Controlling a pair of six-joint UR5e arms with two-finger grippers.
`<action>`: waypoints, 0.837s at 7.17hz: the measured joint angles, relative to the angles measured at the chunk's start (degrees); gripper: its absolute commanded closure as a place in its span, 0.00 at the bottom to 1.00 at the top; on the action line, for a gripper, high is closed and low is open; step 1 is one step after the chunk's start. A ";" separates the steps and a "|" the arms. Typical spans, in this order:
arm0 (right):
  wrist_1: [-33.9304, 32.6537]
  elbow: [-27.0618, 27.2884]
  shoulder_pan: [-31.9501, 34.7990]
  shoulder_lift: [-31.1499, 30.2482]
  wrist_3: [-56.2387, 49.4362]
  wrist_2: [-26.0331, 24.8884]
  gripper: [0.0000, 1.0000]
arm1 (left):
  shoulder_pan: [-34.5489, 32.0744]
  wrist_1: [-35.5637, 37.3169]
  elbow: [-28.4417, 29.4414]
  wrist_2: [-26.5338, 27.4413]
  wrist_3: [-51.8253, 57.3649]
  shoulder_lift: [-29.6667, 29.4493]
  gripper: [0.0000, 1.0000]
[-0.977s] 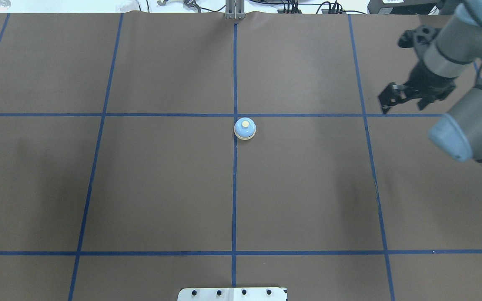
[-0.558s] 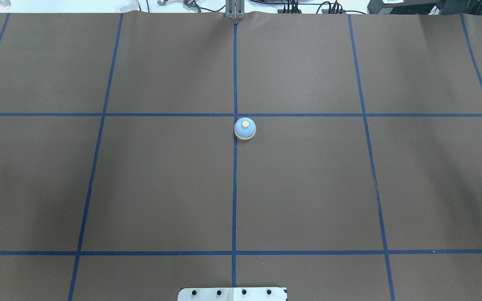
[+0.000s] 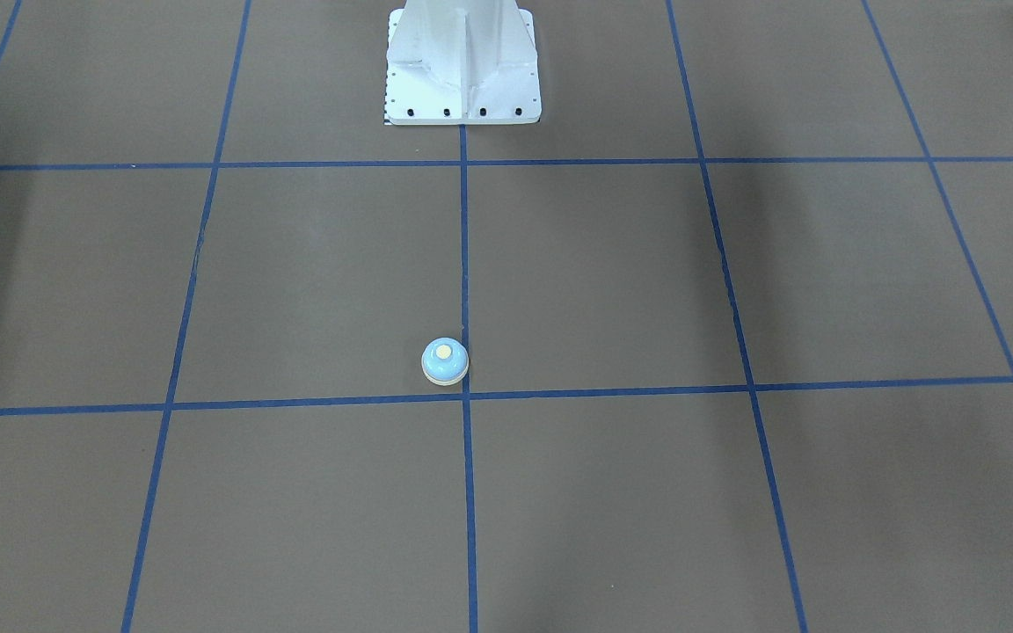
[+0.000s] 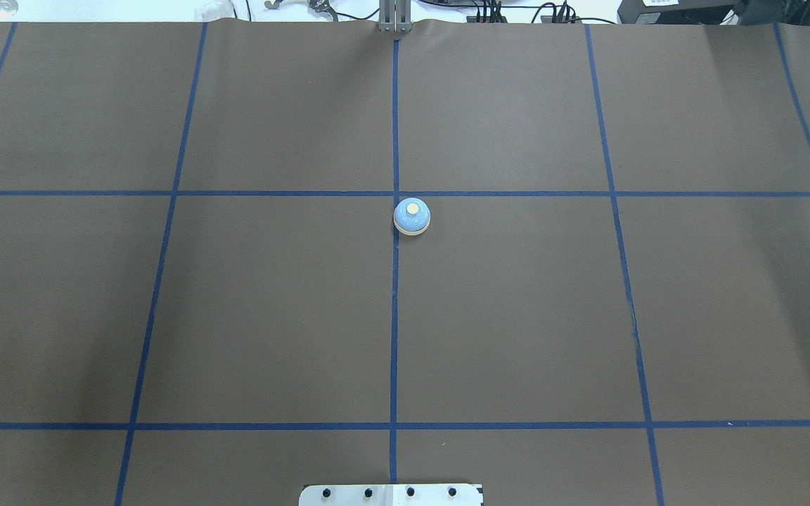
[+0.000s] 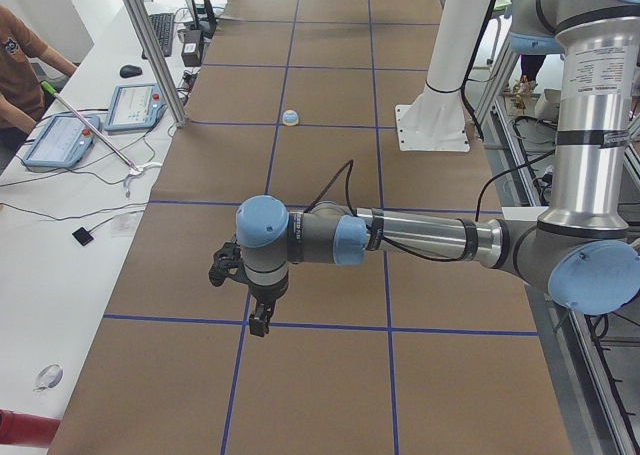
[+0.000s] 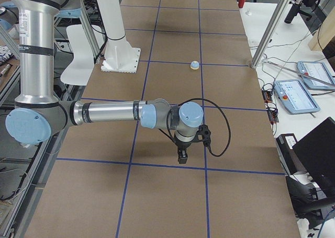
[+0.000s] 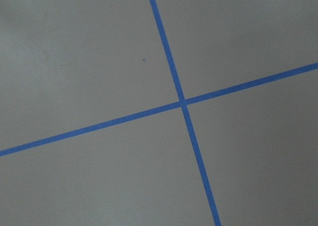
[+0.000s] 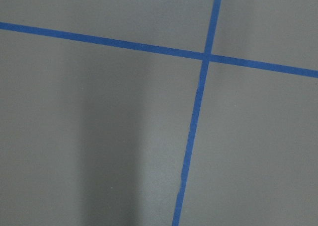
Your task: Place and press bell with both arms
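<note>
One bell (image 4: 412,216) stood on the table (image 4: 271,316) near its middle. It was a smooth, glossy light-blue dome with a round cream button (image 4: 413,209) on top and a cream base ring (image 4: 411,231). It sat just right of the centre tape line (image 4: 394,316), touching its edge, and just nearer than the far cross line.

The table wore a matt brown sheet, faintly creased at its far edge, marked off in squares by thin blue tape. One white metal pedestal (image 3: 462,61) rose at the near edge, with four dark bolts along its flat base plate.

Two arms showed only in the side views. The left arm (image 5: 420,240) and the right arm (image 6: 104,112) were tubes of brushed silver and grey with rounded light-blue caps, each reaching out level over a table end, well apart from the bell. The left gripper (image 5: 257,325) and right gripper (image 6: 181,157) were black and pointed down, nothing visible in either. I could not tell how far their fingers stood apart.

Each wrist view showed one tape crossing.
</note>
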 measured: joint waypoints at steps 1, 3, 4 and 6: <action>0.02 -0.34 0.22 -0.39 0.00 -0.08 0.00 | -0.42 -0.27 0.00 -0.01 0.01 1.00 0.00; 0.02 -0.65 0.94 -1.25 0.32 -0.10 0.00 | -0.64 -2.03 -1.18 -0.07 -1.01 4.41 0.00; 0.02 -0.67 1.16 -1.40 0.40 -0.09 0.00 | -0.64 -2.49 -2.15 -0.09 -2.62 5.55 0.00; 0.02 -0.69 1.44 -1.46 0.45 -0.09 0.00 | -0.34 -3.24 -3.23 -0.08 -5.60 6.22 0.00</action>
